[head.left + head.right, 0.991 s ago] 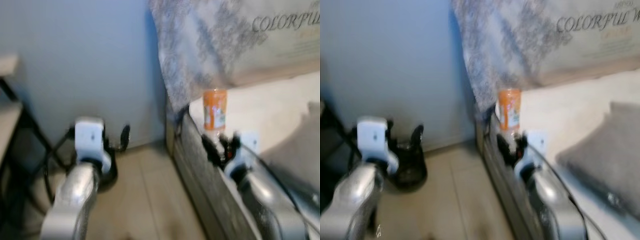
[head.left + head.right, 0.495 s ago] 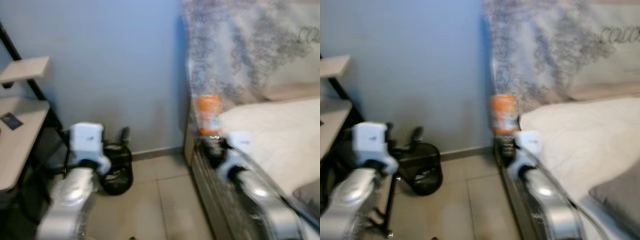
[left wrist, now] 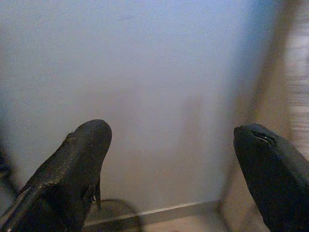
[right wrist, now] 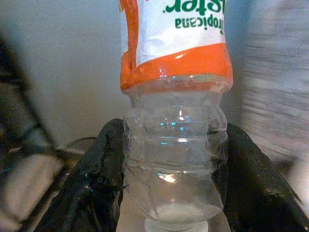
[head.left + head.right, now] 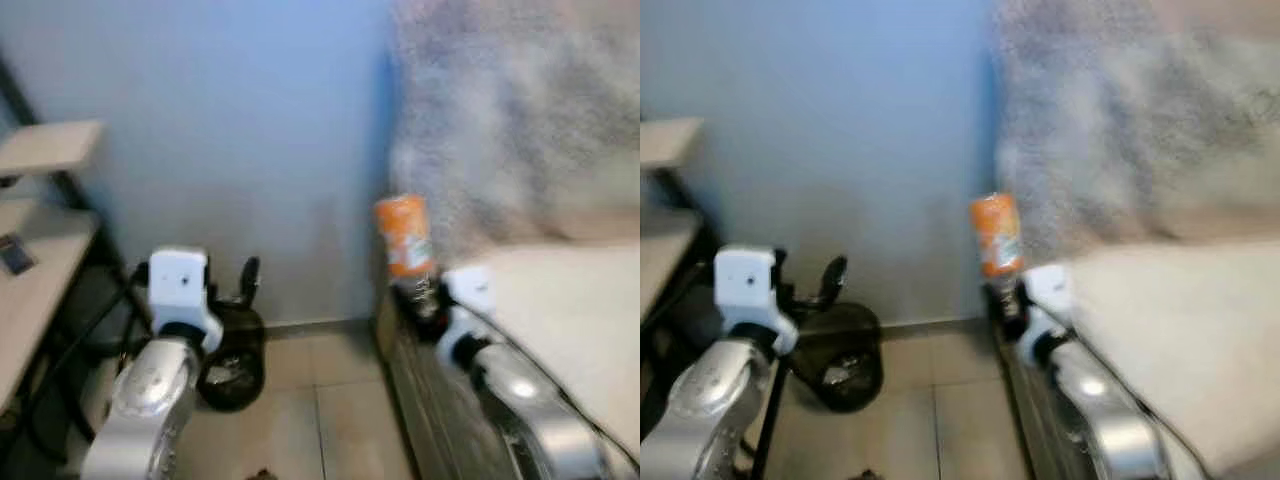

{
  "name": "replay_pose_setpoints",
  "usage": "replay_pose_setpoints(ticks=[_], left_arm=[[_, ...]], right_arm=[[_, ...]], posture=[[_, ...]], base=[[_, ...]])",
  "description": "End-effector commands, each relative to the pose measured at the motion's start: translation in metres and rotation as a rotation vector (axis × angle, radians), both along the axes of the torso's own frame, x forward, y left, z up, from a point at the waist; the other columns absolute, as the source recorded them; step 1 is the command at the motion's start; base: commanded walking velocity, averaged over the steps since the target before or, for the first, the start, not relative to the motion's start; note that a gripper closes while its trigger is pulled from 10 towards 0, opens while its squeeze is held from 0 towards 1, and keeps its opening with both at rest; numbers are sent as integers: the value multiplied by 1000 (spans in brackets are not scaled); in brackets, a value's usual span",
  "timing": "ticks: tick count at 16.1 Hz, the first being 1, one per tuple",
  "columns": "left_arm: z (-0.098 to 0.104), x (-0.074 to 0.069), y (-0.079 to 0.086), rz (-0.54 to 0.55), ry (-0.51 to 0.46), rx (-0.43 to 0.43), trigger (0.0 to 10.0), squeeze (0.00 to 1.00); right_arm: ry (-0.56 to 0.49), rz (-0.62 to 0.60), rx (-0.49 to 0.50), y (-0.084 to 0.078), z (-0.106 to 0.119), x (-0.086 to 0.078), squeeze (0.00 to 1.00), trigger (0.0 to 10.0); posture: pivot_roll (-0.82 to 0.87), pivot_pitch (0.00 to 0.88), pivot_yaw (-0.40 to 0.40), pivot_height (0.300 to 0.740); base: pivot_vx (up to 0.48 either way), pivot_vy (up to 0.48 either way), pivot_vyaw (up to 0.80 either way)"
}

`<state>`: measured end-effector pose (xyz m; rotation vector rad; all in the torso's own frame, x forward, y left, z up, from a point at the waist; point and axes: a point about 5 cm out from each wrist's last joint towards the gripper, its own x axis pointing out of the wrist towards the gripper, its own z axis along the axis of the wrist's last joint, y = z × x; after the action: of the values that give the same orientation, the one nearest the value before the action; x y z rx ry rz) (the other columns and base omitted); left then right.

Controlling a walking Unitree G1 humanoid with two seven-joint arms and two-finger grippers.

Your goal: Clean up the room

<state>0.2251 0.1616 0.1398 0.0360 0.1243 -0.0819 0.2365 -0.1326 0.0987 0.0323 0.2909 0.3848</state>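
My right gripper [image 5: 422, 296] is shut on an empty clear plastic bottle [image 5: 404, 235] with an orange label, holding it by its lower clear part; the bottle [image 4: 175, 125] sits squeezed between the two black fingers [image 4: 94, 183]. It is held up beside the bed's far corner. My left gripper [image 5: 244, 285] is raised over a black mesh waste bin [image 5: 233, 358] on the floor by the wall, and its fingers [image 3: 72, 169] stand wide apart with nothing between them.
A bed [image 5: 570, 310] with a grey patterned cover [image 5: 510, 120] runs along the right. A light wooden shelf unit on a black frame [image 5: 40, 230] stands at the left. The blue wall [image 5: 230, 130] is close ahead, with tiled floor [image 5: 330, 420] between bed and shelf.
The camera has swung left, so the bed slid right and more of the shelf came into view. Both arms have moved; the bottle stays in the right gripper.
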Motion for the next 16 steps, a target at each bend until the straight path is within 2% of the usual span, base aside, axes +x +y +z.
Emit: replay_pose_setpoints(ticks=[1, 6, 9, 14, 16], left_arm=[[0, 1, 0, 2, 1, 2, 10000, 0], [-2, -3, -1, -6, 3, 14, 10000, 0], [-2, -5, 0, -6, 4, 23, 10000, 0], [-5, -7, 0, -26, 15, 42, 10000, 0], [-6, -7, 0, -34, 19, 44, 10000, 0]], right_arm=[[-13, 0, -17, -3, 2, 2, 0, 10000], [-6, 121, -70, 2, -8, 0, 0, 10000], [-11, 122, -75, 3, -9, 1, 0, 10000], [3, 111, -74, -2, -15, -2, 0, 10000], [4, 158, -114, -1, -17, -5, 0, 10000]], posture=[[8, 0, 13, 740], [21, 0, 0, 740], [26, 0, -4, 740], [19, 0, 12, 740], [18, 0, 15, 740]], base=[[379, 0, 800], [377, 0, 273], [379, 0, 800], [379, 0, 0], [377, 0, 706]])
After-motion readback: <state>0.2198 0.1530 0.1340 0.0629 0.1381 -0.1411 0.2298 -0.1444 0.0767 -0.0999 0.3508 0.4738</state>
